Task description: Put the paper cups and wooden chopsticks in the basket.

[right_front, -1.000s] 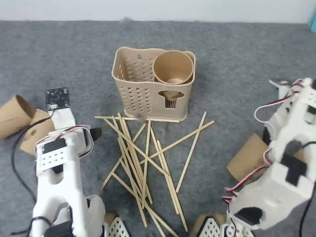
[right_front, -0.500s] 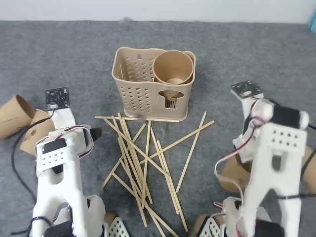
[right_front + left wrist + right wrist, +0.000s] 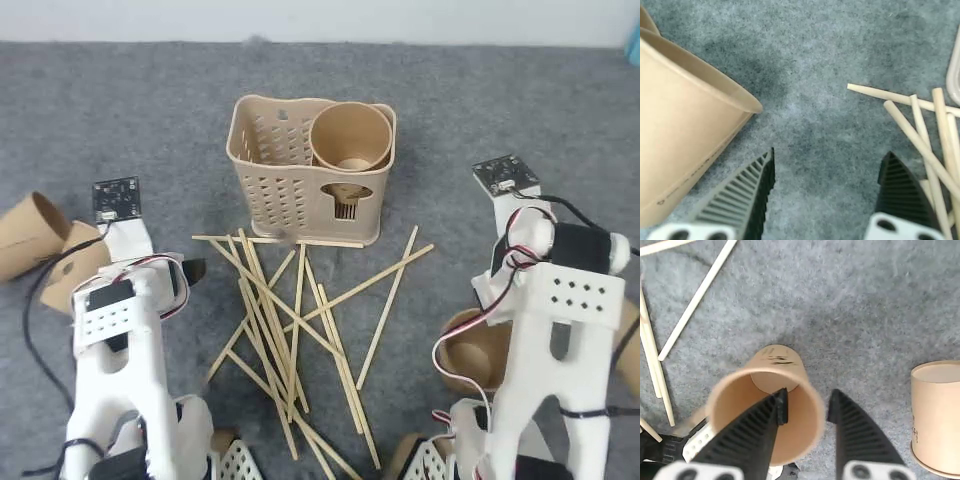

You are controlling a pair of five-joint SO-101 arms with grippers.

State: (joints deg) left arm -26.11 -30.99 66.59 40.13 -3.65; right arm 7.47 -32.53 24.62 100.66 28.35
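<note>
The step in hand looks like the second cup's transfer. The right gripper (image 3: 809, 392) has its ribbed black fingers above a cup's mouth, opening and still partly closed, so I judge it has yet to take hold of the rim. That cup (image 3: 470, 352) sits mouth-up under the right arm, near the desk's (image 3: 150, 100) right edge and towards its near side. The next move would call for gripping it, lifting it over the basket (image 3: 290, 185), which stands mid-desk towards the far edge, and dropping it into the free left half or nesting it in the basket cup (image 3: 350, 135) in the right half. A light squeeze is wise, since kraft paper this thin dents easily. The left gripper (image 3: 830, 155) is spread wide and holds nothing, low over bare felt between a lying cup (image 3: 685, 135) and the chopsticks' (image 3: 920, 130) ends. Two left cups (image 3: 35, 240) lie on their sides at the left edge, and another lying cup (image 3: 937, 410) is just beside the standing one. The cups are brown, smooth and tapered, with rolled rims. The chopsticks (image 3: 290, 320) are pale, slim and round, crossed in a loose heap between the basket and the near edge. The basket is beige plastic with rounded corners, slotted walls and a handle cut-out. The desk's grey cover has a short, fuzzy nap.
</note>
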